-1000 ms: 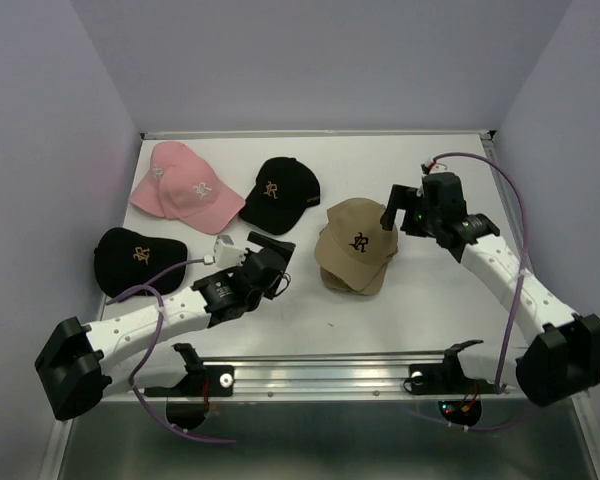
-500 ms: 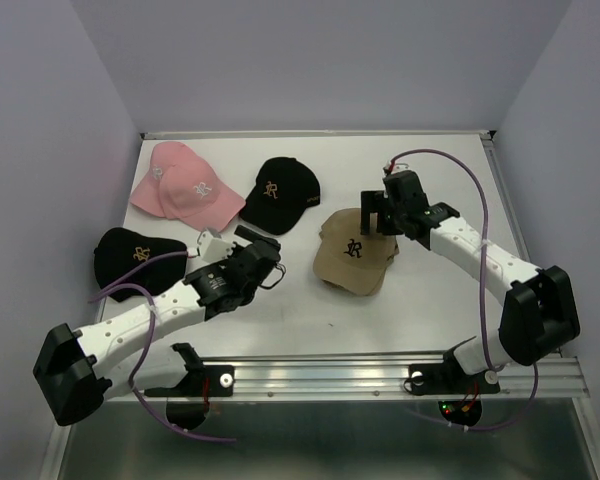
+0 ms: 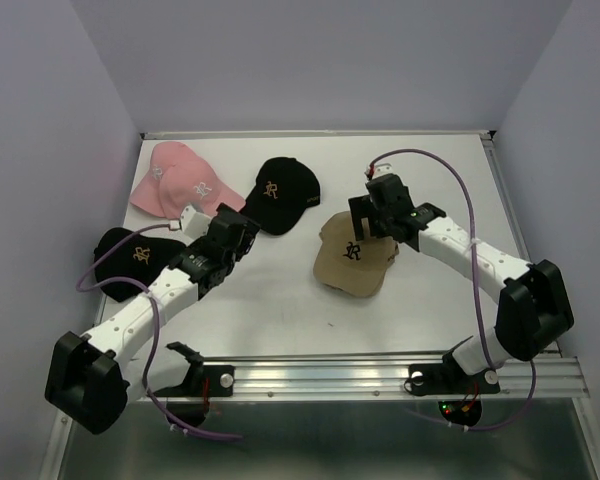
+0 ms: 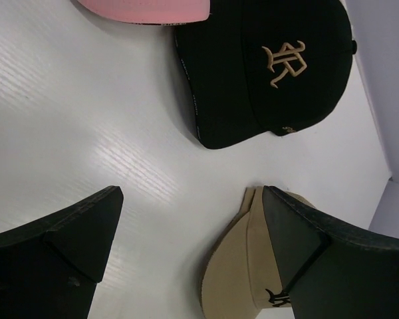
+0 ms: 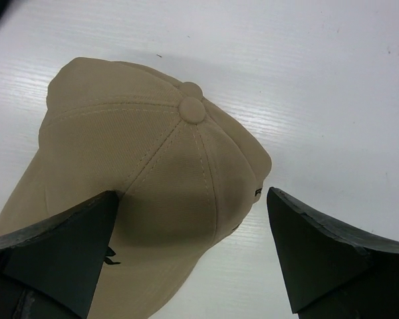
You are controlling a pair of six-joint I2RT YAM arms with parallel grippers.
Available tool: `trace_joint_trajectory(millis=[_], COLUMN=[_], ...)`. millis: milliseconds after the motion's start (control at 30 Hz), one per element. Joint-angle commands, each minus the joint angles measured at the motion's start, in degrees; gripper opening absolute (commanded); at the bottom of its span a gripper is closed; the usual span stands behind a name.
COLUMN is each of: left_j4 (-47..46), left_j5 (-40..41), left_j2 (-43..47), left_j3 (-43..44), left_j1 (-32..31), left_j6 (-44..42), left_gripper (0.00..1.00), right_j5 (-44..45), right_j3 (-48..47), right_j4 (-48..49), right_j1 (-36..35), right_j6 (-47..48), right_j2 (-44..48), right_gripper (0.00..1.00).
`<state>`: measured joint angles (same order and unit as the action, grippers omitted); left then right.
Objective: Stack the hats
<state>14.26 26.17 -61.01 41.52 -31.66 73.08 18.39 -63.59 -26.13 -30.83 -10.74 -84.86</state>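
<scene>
Reaching for the black fabric baseball cap with the gold embroidered R looks like your step in hand. It lies alone at 11 o'clock on the white table, well apart from the second black cap at 9 o'clock. Advance until the brim's edge sits between the jaws. Pinch the stiff brim rather than the soft crown, which I judge would fold and drag. Mind the pile of pink caps at 10 o'clock, whose brim lies near your path.

Your left gripper is spread wide and empty. Its arm is stretched low across the table, wrist aimed toward 1 o'clock. In the wrist view the cap sits ahead of the fingers, not yet between them.

Your right gripper is also wide open and grasps nothing. It is poised over the crown of the pair of tan caps at 3 o'clock, just right of centre. Whether a finger touches the fabric I cannot tell. That arm bends at the elbow, reaching in from 4 o'clock. Two top buttons show slightly offset, so the pair looks loosely nested; avoid nudging it.
</scene>
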Motion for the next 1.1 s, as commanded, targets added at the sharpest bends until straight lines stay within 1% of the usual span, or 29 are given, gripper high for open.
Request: trace_joint_trajectory(millis=[0, 133, 300, 433, 500, 567, 667, 800, 900, 1033, 1067], left_j4=[-3.4, -4.2, -6.3, -8.0, -9.7, -11.5, -13.6, -14.7, -20.0, -28.3, -32.0], left_j5=[-2.4, -3.5, -4.9, -6.8, -7.0, -7.4, -8.1, -7.7, -7.6, -12.2, -12.9], left_j2=[-2.9, -6.6, -9.1, -11.1, -12.5, -14.1, -17.4, -22.1, -25.5, -28.7, -29.7], left_j3=[3.4, 5.2, 5.6, 5.9, 5.9, 6.2, 7.2, 9.1, 8.8, 6.8, 5.8], left_j1=[2.7, 4.4, 5.6, 6.4, 6.7, 7.1, 7.6, 7.9, 8.2, 10.3, 11.0], left_j6=[-8.5, -10.1, -11.6, -12.5, -13.4, -14.3, -16.2, -19.5, -22.5, -22.2, -21.8], left_gripper=[0.99, 0.99, 0.99, 0.99, 0.99, 0.99, 0.99, 0.98, 0.98, 0.93, 0.92], right_j5=[3.5, 4.0, 6.3, 6.4, 4.3, 1.7, -2.7, -5.9, -6.8, -7.2, -7.2], right_j3=[-0.7, -0.9, -1.4, -3.9, -6.2, -7.8, -7.3, -6.0, -4.9, -4.3, -4.2], right_j4=[-6.1, -7.6, -8.1, -8.1, -7.7, -6.2, -3.2, -2.2, -2.1, -2.1, -2.1], right_j1=[-2.3, -2.9, -4.0, -4.0, -4.0, -4.0, -4.0, -4.0, -4.0, -4.0, -4.0], right_j6=[4.2, 4.7, 5.8, 3.4, 1.9, -1.9, -4.2, -4.5, -4.6, -4.6, -4.6], right_j2=[-2.4, -3.5, -3.2, -0.8, 2.2, 6.1, 11.3, 15.1, 16.5, 17.4, 17.5], right_gripper=[1.00, 1.00, 1.00, 1.00, 1.00, 1.00, 1.00, 1.00, 1.00, 1.00, 1.00])
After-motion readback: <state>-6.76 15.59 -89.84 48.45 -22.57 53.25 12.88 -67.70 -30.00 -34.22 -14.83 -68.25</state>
